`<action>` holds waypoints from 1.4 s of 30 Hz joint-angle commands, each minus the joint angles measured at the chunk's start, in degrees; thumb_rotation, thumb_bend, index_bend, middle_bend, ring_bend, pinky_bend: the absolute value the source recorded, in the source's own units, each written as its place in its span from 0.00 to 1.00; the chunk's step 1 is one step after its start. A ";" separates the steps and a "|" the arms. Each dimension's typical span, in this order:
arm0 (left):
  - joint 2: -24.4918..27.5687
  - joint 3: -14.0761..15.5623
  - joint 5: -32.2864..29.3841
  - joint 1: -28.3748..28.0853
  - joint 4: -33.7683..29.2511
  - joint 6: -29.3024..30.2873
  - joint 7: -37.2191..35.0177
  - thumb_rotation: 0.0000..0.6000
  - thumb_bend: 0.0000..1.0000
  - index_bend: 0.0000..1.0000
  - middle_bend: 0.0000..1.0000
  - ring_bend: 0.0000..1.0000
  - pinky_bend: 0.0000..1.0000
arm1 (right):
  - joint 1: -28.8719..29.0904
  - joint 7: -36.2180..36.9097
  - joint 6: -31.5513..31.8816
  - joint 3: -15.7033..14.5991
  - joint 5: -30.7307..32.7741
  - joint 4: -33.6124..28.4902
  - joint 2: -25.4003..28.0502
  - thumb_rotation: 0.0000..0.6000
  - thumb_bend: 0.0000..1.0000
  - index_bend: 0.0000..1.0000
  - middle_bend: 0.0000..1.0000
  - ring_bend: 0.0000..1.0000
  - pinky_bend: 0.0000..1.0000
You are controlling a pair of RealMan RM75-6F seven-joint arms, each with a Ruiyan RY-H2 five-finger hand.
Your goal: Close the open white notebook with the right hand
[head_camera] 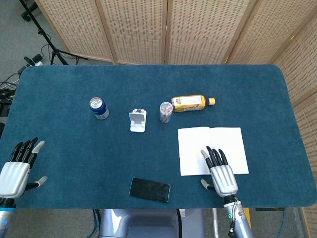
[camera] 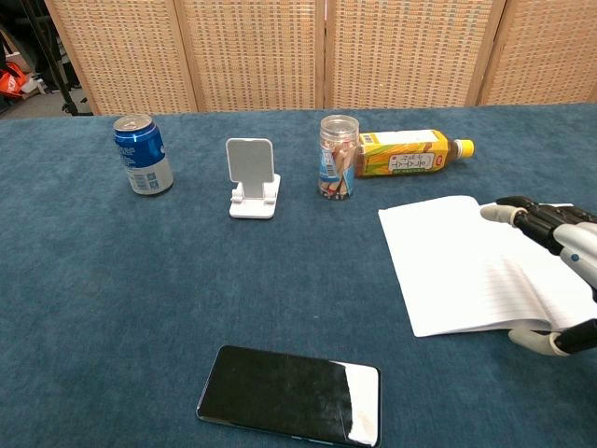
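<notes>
Your right hand [head_camera: 221, 172] lay flat, fingers spread, grasping nothing, over the open notebook [head_camera: 212, 150] at lower right; left hand [head_camera: 16, 171] released, lower left.

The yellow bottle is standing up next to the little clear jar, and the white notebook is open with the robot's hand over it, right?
Not quite. The yellow bottle is lying on its side, not standing, as the chest view shows. It is next to the little clear jar, and the white notebook is open with the right hand over it.
</notes>
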 commanded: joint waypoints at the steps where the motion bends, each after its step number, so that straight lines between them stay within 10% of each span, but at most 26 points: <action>1: -0.01 -0.01 -0.01 0.01 -0.04 0.03 0.01 1.00 0.00 0.00 0.00 0.00 0.00 | 0.21 0.31 -0.23 0.20 0.21 0.29 -0.30 1.00 0.22 0.00 0.00 0.00 0.00; 42: -0.06 0.01 -0.02 0.00 -0.14 0.01 0.13 1.00 0.00 0.00 0.00 0.00 0.00 | 3.59 2.68 -3.88 2.74 4.14 7.15 -4.13 1.00 0.23 0.00 0.00 0.00 0.00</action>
